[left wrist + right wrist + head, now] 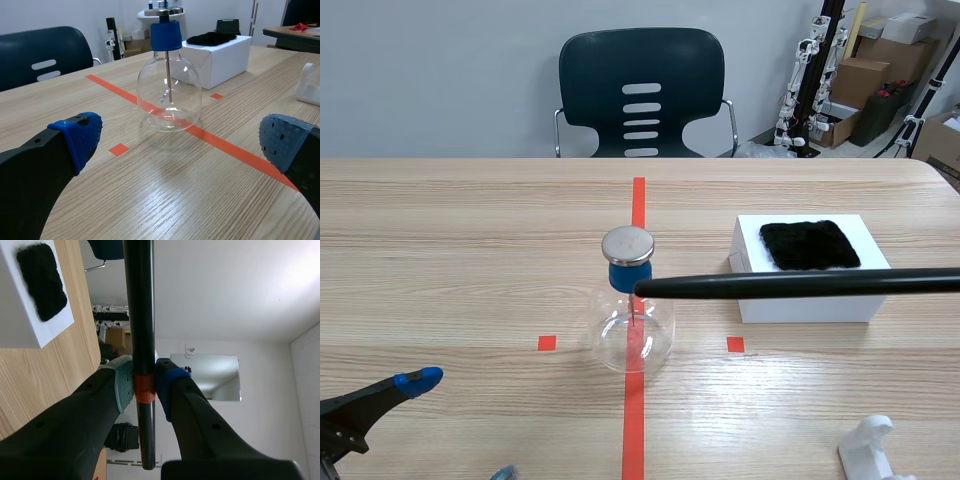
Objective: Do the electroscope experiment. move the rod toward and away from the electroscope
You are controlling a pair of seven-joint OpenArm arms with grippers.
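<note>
Clear glass flask, brushed metal cap; glossy black rod; matt wood-grain table.

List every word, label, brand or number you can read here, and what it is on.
None can be read.
The electroscope, black rod, white box and black cloth show no print.
Any labels on the cardboard boxes behind the table are too small to read.

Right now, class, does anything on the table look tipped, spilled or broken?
Nothing stands out. The electroscope stands upright, glass intact; the black cloth lies flat on its white box; the right fingers hold the rod level.
</note>
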